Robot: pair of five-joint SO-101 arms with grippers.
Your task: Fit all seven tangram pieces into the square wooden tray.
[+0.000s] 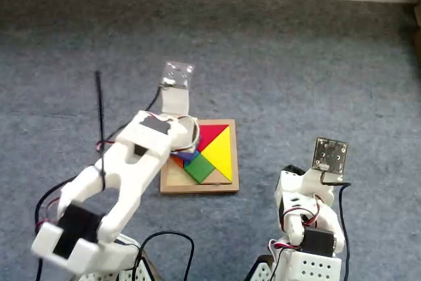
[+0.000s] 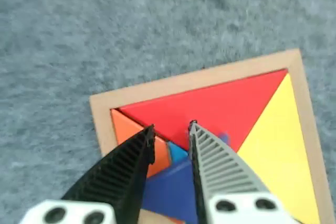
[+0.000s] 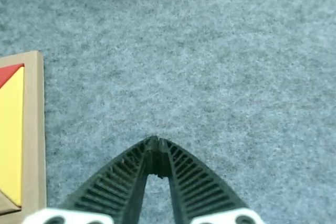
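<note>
Grey carpet (image 1: 296, 51); the left hand (image 2: 170, 127), spread open, hides part of the tray (image 2: 100, 114); right hand (image 3: 155, 139) clenched, empty.

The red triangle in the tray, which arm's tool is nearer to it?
Left. The left tool hangs over the red triangle at its edge, inside the tray; the right tool is off over the carpet, beside the tray.

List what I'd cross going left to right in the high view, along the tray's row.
left arm → green piece → yellow triangle → right rim of the wooden tray → right arm
</note>
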